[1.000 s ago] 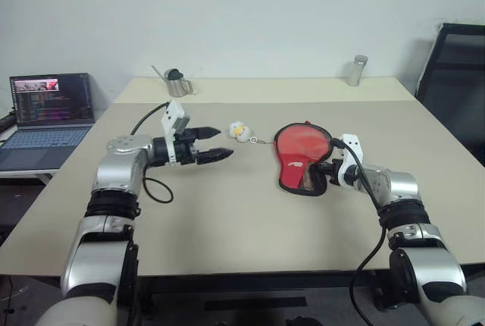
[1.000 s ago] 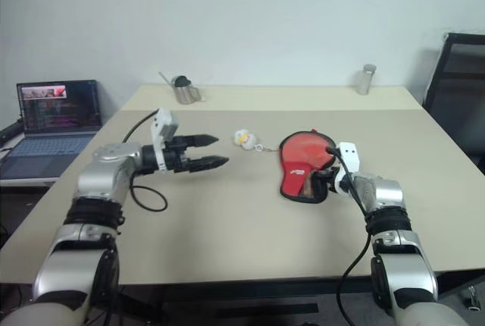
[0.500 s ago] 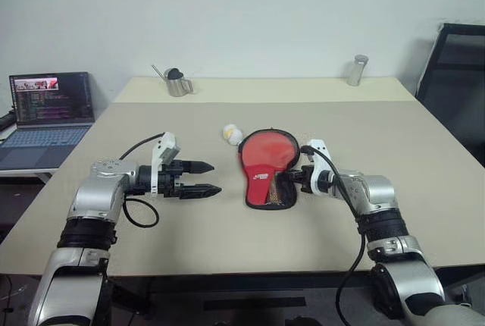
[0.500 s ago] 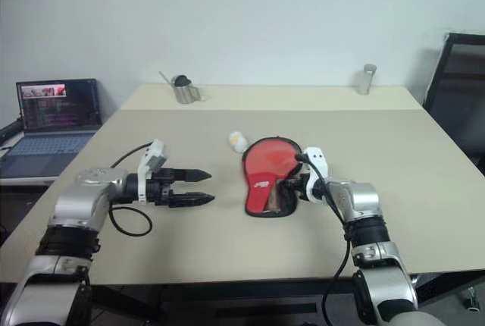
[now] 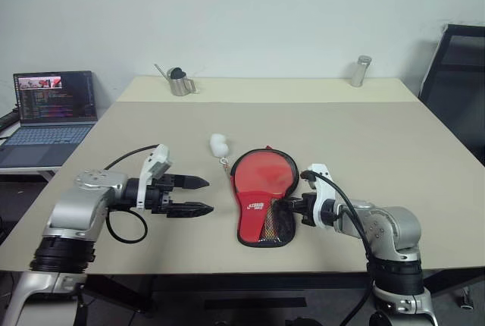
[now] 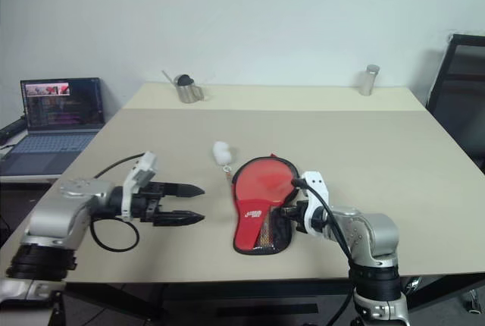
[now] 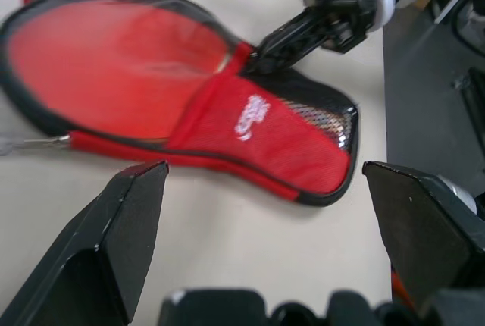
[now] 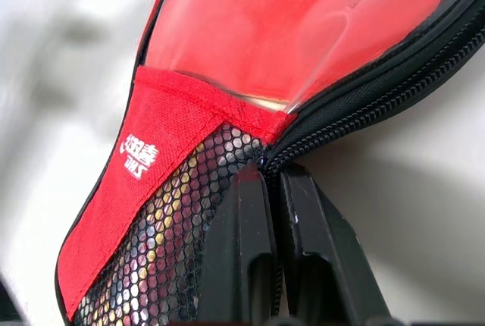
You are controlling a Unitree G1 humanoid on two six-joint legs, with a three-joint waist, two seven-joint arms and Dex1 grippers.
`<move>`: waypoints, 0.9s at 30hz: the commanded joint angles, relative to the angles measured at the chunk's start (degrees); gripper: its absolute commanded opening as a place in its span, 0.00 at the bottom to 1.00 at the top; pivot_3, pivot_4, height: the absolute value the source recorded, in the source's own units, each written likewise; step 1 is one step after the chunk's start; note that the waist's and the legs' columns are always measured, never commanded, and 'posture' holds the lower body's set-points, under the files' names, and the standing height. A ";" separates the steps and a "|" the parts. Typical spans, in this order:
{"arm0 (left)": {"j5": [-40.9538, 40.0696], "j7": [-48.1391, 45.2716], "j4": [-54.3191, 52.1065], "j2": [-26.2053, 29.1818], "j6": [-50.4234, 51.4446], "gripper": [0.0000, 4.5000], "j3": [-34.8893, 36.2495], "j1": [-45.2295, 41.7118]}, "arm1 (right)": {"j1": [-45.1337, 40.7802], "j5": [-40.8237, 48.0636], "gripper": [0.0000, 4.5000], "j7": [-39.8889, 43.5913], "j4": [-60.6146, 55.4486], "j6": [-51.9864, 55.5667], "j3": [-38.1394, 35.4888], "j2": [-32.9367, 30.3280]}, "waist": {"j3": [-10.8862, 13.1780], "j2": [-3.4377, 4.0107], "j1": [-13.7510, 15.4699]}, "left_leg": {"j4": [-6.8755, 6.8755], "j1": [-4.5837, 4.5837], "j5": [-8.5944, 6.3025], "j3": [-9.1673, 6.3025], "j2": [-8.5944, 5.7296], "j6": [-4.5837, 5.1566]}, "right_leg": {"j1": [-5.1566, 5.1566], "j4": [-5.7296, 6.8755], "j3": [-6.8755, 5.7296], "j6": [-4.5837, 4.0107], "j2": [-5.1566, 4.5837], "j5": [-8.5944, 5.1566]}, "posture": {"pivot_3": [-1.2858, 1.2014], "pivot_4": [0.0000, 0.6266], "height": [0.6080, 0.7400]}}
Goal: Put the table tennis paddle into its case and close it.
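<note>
Across the beige table (image 5: pixel 379 136) lies one red case (image 5: pixel 261 197) near the front edge, the right gripper (image 5: pixel 294 208) pinched shut on its zipper edge, the left gripper (image 5: pixel 198 195) spread wide beside it, one white ball (image 5: pixel 218 143) tethered behind, and two metal cups (image 5: pixel 179 83) along the back.

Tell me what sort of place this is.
Probably an office or lab workspace: a large beige table against a plain wall, an open laptop showing code on a side desk, and a black office chair at the table's edge.
</note>
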 commanded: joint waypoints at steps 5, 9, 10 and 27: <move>-2.09 -3.49 -3.70 2.59 -0.27 1.00 -0.46 1.58 | 3.72 2.61 0.01 -1.46 -10.55 7.75 -1.73 2.70 | 0.00 0.00 0.09 | -0.03 -0.01 0.00 0.02 -0.01 0.01 | 0.02 -0.11 0.02 0.00 0.00 0.00 | 0.52 0.24 1.00; -3.19 -2.84 -5.48 2.62 1.15 1.00 -0.57 2.29 | 6.31 3.00 0.01 -1.79 -13.15 9.51 -2.43 3.91 | 0.00 0.00 0.22 | -0.11 -0.01 0.00 0.01 -0.01 0.01 | 0.02 -0.14 0.01 0.00 0.00 -0.01 | 0.52 0.24 1.00; -3.42 -2.98 -6.04 2.77 1.40 1.00 -0.71 2.54 | 6.87 3.10 0.01 -1.74 -13.42 9.52 -2.49 3.81 | 0.00 0.00 0.22 | -0.12 0.00 0.00 0.01 0.00 0.01 | 0.01 -0.14 0.00 0.00 0.00 -0.01 | 0.52 0.24 1.00; -3.86 -2.43 -6.54 3.07 1.56 1.00 -1.11 2.26 | 8.73 5.14 0.01 -1.29 -13.89 9.52 -2.66 0.43 | 0.00 0.00 0.23 | -0.27 0.01 0.00 0.02 0.00 0.01 | 0.01 -0.24 -0.01 0.00 0.00 -0.02 | 0.52 0.24 1.00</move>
